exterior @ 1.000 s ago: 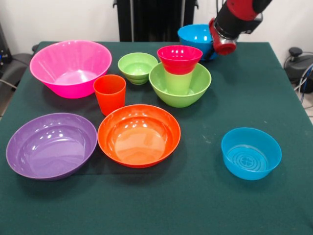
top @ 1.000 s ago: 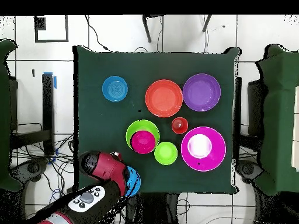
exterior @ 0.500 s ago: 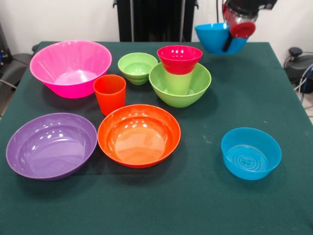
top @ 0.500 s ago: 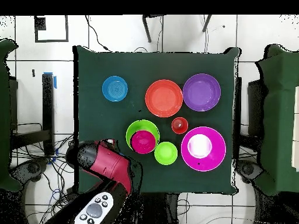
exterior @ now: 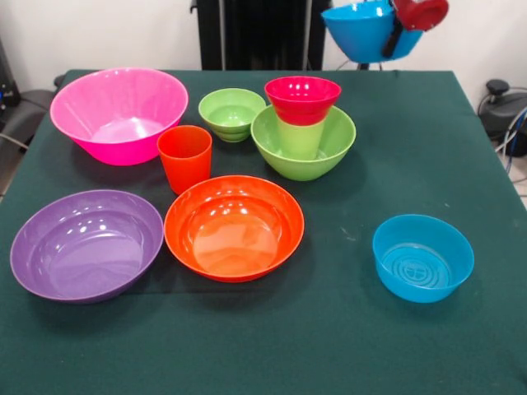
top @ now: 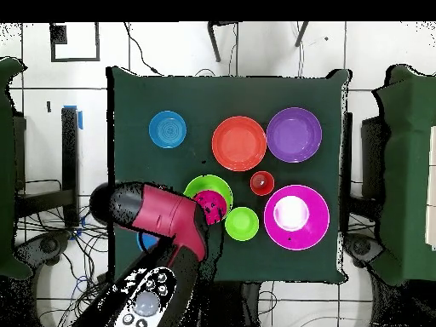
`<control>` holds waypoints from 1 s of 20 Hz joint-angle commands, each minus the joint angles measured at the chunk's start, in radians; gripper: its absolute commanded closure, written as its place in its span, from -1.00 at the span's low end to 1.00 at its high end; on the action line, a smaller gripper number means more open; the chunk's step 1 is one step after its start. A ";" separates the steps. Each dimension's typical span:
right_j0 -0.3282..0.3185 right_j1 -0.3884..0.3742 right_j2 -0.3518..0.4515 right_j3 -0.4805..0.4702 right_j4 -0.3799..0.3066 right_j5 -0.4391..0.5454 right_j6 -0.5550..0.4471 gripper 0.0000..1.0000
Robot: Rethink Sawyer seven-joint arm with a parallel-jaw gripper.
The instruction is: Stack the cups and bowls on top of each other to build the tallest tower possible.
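Observation:
My gripper is shut on the rim of a blue bowl and holds it high above the table's far right side. The tower stands mid-table: a medium green bowl holds a lime cup with a small red bowl on top. An orange cup stands upright to the left of the tower. In the overhead view my arm covers part of the green bowl, and a sliver of the held blue bowl shows beside it.
A pink bowl and a small green bowl sit at the far left and middle. A purple bowl and an orange bowl sit near the front. A second blue bowl sits at the front right.
My gripper closed on the blue bowl at the table's far edge and lifted it off the table. It has kept rising. In the overhead view the arm has swung toward the tower.

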 commanded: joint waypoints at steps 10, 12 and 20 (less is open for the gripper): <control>-0.164 0.009 0.116 -0.463 -0.425 0.331 -0.332 1.00; -0.176 0.012 0.133 -0.503 -0.444 0.375 -0.335 1.00; -0.184 0.062 0.162 -0.610 -0.488 0.443 -0.292 1.00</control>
